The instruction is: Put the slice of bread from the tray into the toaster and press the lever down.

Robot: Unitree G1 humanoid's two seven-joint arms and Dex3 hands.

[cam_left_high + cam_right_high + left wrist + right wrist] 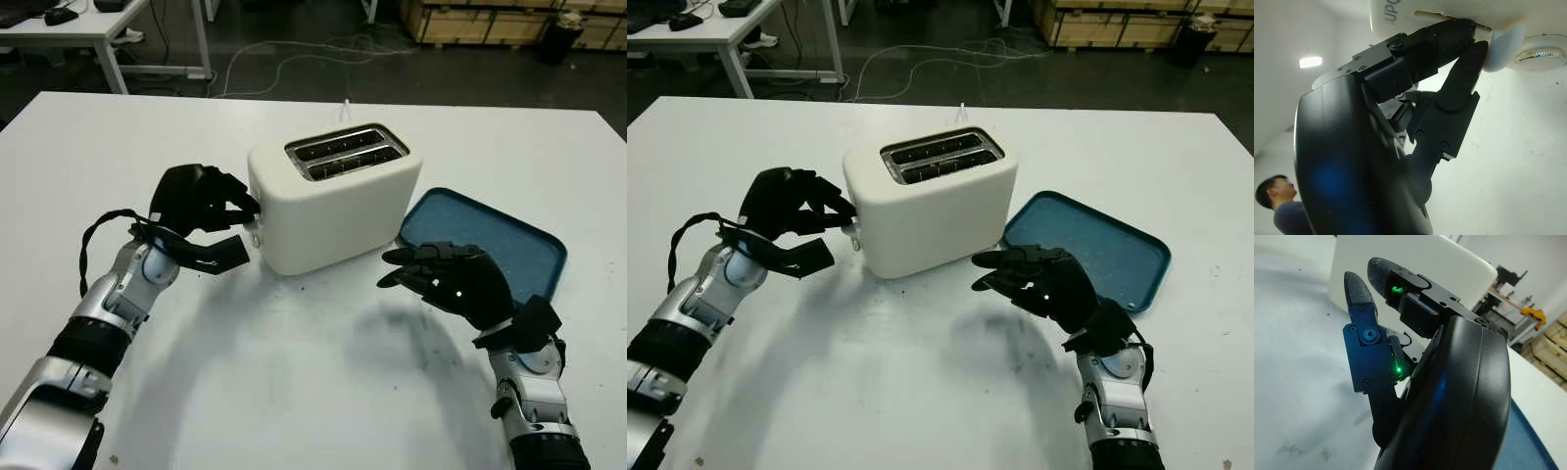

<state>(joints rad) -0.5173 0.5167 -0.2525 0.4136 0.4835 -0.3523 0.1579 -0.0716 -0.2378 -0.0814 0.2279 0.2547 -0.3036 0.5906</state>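
Glossy cream toaster (338,201), rounded corners (left hand (201,201) curled at its lever (1501,46)), right hand (446,279) open nearby.

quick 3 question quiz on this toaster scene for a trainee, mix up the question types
1. True or false: the left robot hand is at the lever on the end of the toaster.
2. Where is the right robot hand? A) inside a toaster slot B) open, above the table beside the blue tray C) holding the power cable
3. Fill in: the tray is ____ in colour.

Key
1. True; its fingers are at the lever by the dial.
2. B
3. blue
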